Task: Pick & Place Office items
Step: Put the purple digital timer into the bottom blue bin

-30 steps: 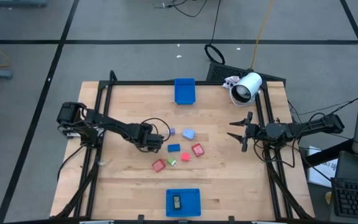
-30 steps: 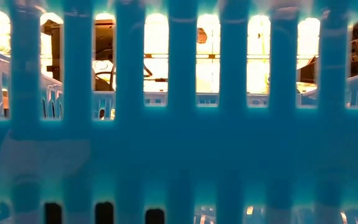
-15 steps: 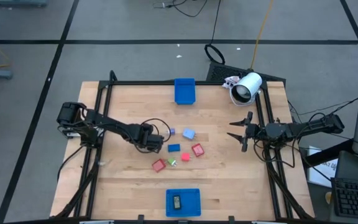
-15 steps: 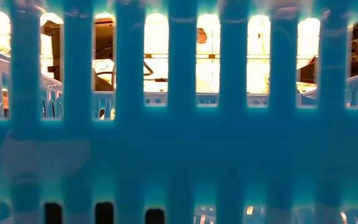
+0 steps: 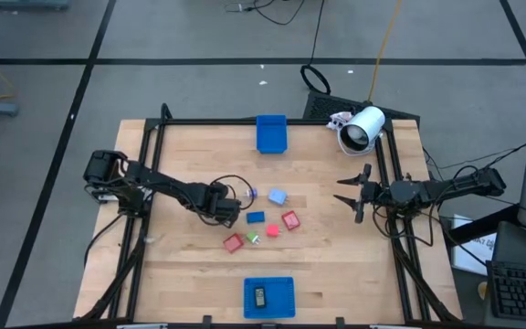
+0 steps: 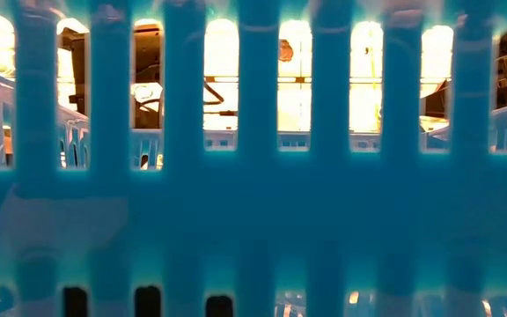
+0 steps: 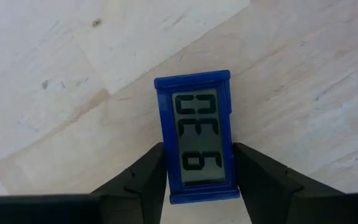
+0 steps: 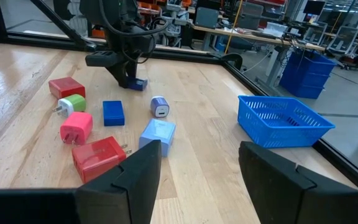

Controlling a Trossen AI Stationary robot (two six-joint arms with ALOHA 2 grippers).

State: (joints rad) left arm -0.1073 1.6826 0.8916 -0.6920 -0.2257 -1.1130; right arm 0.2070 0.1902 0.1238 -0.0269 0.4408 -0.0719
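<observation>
The small blue clock (image 7: 194, 137) sits left of centre in the high view, on the counter (image 5: 190, 256), flanked by the left gripper (image 7: 196, 177), whose jaws look closed on its sides. This looks like the grasp step; next comes lifting it toward a blue tray (image 5: 269, 297). The left gripper has edged slightly since earlier. The right gripper (image 8: 197, 163) waits half open and empty at the right edge.
</observation>
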